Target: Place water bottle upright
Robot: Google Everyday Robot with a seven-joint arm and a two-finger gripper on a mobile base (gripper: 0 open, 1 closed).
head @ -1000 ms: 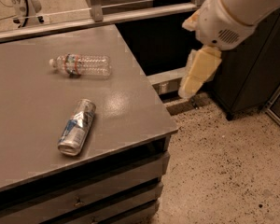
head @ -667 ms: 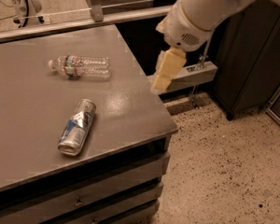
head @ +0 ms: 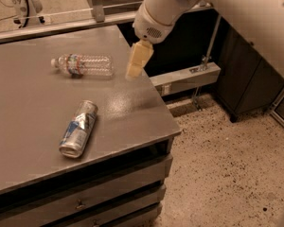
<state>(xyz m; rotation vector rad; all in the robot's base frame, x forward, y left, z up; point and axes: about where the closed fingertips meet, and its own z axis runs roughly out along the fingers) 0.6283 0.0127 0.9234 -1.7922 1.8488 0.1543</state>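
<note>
Water bottle (head: 83, 64) lies sideways on table (head: 33, 103) | gripper (head: 133, 72) hovers near its base, fingers wide open, empty

On the one grey table (head: 28, 108) I count one water bottle (head: 83, 65); one silver-blue drink can (head: 78, 128); above the table's edge, just beside the bottle's base, one gripper (head: 132, 74) on one white arm (head: 161, 8).

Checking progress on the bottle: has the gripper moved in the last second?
Yes. The gripper has swung left, from out past the table's right edge to just over that edge, close to the base of the lying bottle.
</note>
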